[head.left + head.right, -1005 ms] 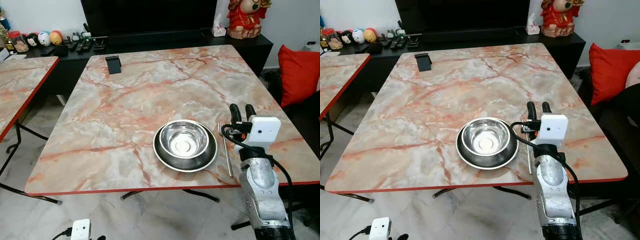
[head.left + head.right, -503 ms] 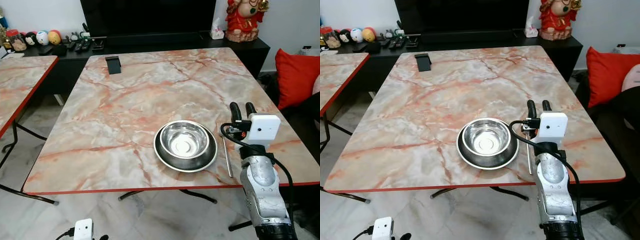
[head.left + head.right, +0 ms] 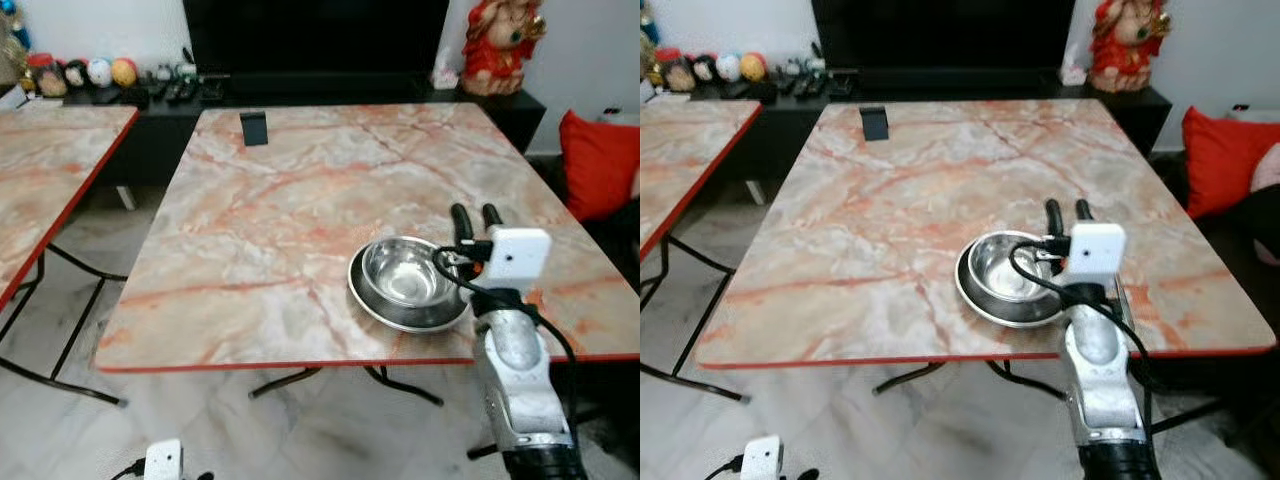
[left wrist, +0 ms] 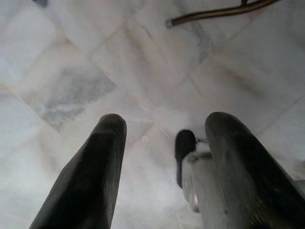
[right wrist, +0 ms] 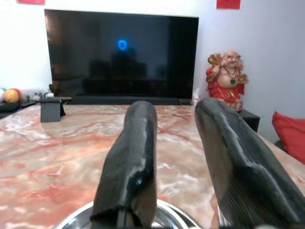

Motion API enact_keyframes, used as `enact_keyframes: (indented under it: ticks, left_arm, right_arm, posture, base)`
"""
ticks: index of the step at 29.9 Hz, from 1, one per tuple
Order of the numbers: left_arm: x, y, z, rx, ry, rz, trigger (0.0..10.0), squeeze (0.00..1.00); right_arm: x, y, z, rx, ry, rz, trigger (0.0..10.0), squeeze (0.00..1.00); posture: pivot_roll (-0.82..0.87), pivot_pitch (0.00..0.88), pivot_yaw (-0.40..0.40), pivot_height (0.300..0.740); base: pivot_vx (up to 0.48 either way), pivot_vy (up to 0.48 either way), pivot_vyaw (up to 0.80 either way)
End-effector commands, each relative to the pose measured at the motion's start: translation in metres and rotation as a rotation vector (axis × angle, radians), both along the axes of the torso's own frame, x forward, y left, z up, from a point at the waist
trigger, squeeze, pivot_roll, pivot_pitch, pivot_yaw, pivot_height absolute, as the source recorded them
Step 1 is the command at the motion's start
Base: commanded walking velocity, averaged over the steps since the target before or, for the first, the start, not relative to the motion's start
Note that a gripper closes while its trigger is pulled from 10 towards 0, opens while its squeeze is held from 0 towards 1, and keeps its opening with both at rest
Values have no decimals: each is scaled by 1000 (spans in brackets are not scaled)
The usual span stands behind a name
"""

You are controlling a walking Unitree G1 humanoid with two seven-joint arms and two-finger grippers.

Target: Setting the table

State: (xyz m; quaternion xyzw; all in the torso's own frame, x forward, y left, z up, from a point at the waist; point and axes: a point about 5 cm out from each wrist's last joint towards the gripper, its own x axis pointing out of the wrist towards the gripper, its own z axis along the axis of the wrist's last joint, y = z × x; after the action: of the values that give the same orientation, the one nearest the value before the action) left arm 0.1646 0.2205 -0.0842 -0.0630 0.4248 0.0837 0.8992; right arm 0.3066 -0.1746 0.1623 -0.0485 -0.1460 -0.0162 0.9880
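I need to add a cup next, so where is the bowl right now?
The bowl sits in a plate near the table's front edge, right of centre, just left of the raised right pincer.

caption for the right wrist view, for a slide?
Right gripper, fingers apart and empty, poised over the steel bowl on the marble table, facing the dark TV.

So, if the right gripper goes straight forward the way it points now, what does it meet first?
Probably nothing soon. The right gripper, fingers open, points level over the marble table, passing above the steel bowl. Far ahead stands the dark television, but depth is unclear.
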Motion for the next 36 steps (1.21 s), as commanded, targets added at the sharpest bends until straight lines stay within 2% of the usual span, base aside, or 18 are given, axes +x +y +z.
enact_keyframes:
  ticks: [1,22,36]
  left_arm:
    - [-3,-1,-2,-5,11,-1,10000,0]
    - [-2,0,-1,-7,5,22,10000,0]
    - [-3,1,-1,-2,8,21,10000,0]
  right_arm:
    - [1,-4,1,-3,1,-18,10000,0]
    - [11,3,7,1,-11,1,10000,0]
    - [9,7,3,-28,-2,15,10000,0]
  posture:
    - [-110,0,43,740]
    - [-92,0,35,740]
    - [-88,0,44,740]
  base:
    - [0,352,0]
    - [0,352,0]
    - [0,353,0]
